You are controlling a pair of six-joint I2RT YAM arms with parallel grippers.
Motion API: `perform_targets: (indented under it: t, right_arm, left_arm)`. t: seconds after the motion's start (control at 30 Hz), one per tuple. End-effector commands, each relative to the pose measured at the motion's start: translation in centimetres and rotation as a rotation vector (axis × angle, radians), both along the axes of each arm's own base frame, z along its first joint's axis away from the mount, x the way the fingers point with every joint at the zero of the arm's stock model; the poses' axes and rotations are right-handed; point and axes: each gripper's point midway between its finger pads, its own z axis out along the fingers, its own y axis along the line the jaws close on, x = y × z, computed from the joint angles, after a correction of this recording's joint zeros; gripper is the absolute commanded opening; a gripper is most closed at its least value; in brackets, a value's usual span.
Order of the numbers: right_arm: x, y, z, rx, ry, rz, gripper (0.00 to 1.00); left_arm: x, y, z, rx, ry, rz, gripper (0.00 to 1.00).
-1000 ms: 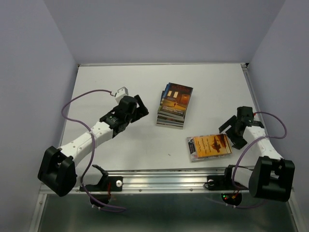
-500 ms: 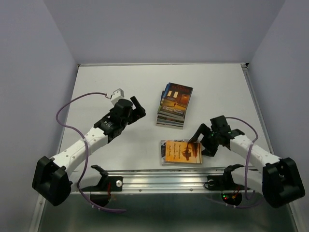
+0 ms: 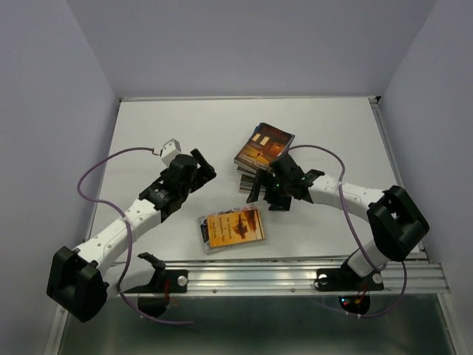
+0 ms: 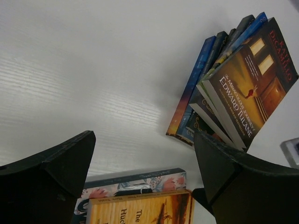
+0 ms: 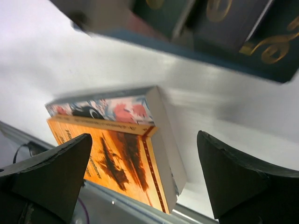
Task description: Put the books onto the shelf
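The left arm (image 3: 126,222) stretches from its base at the near left corner out over the worktop (image 3: 162,126), forearm low and wrist turned towards the middle; the left fingers (image 4: 51,168) stand wide apart with nothing between them. The right arm (image 3: 347,196) is folded far across to its left, forearm lying low over the worktop, and the right fingers (image 5: 51,172) are likewise spread wide and hold nothing. A stack of books (image 3: 260,157) lies near the middle of the worktop, its top book (image 3: 264,145) skewed out of line with those below. From the left wrist, this stack sits ahead of the right-hand finger, fanned, well clear of both tips. An orange-covered book (image 3: 233,228) rests on a floral-edged book (image 5: 103,108) near the front rail. From the right wrist, that pair lies below the gap between the fingers, closer to the left-hand one, while the stack runs across just beyond the tips; touching or not, I cannot tell
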Motion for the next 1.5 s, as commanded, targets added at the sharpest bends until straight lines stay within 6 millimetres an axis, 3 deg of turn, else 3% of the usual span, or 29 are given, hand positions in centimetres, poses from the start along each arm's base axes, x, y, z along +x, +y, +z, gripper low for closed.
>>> perform_targets:
  t: [0.0,0.13,0.2,0.27,0.4,0.53,0.57,0.6,0.63,0.67,0.77,0.87,0.97,1.2,1.47]
  right_arm:
    - [4.2,-3.4,3.8,-0.111,-0.198,-0.081,1.0]
    - [3.7,-7.7,5.3,-0.173,-0.218,-0.15,1.0]
    - [3.5,-10.8,4.9,-0.226,-0.201,-0.212,1.0]
    - [4.3,-14.1,5.1,-0.251,-0.208,-0.297,1.0]
    - [6.3,-17.9,5.1,-0.295,-0.203,-0.378,1.0]
    - [9.5,-19.8,5.2,-0.374,-0.245,-0.423,1.0]
    - [10.1,-19.8,5.2,-0.385,-0.248,-0.426,1.0]
    - [10.9,-19.8,5.2,-0.391,-0.258,-0.432,1.0]
    - [11.3,-19.8,4.2,-0.408,-0.235,-0.429,1.0]
    - [12.2,-19.6,4.4,-0.405,-0.247,-0.424,1.0]
    - [13.0,-19.5,2.7,-0.434,-0.214,-0.408,1.0]
    - [13.9,-19.9,2.2,-0.467,-0.216,-0.419,1.0]
    - [14.7,-19.6,1.6,-0.463,-0.216,-0.411,1.0]
    - [15.6,-19.5,1.0,-0.472,-0.213,-0.409,1.0]
    - [15.6,-19.1,1.5,-0.45,-0.231,-0.387,1.0]
  left_arm:
    - [3.3,-0.2,1.8,-0.026,-0.063,0.023,0.99]
    - [7.2,-2.0,1.9,-0.023,-0.045,-0.031,0.91]
    - [9.9,-2.9,1.6,0.01,-0.033,-0.031,0.91]
    - [12.9,-4.1,1.4,0.03,-0.02,-0.053,0.91]
    - [17.0,-4.3,-0.4,0.096,0.051,-0.018,0.87]
    - [19.3,-4.1,-2.9,0.172,0.119,0.014,0.76]
    - [19.1,-4.1,-5.1,0.199,0.184,0.002,0.71]
    - [19.6,-4.9,-4.6,0.183,0.179,-0.021,0.66]
    - [19.5,-5.5,-5.1,0.18,0.196,-0.043,0.61]
    - [19.2,-5.8,-5.9,0.178,0.216,-0.057,0.56]
    - [17.4,-7.3,-7.2,0.187,0.246,-0.097,0.54]
    - [15.2,-8.9,-7.1,0.195,0.243,-0.136,0.52]
    - [12.9,-9.1,-7.4,0.216,0.253,-0.148,0.52]
    - [10.3,-10.5,-7.6,0.225,0.264,-0.193,0.49]
    - [7.9,-9.7,-8.2,0.223,0.3,-0.162,0.49]
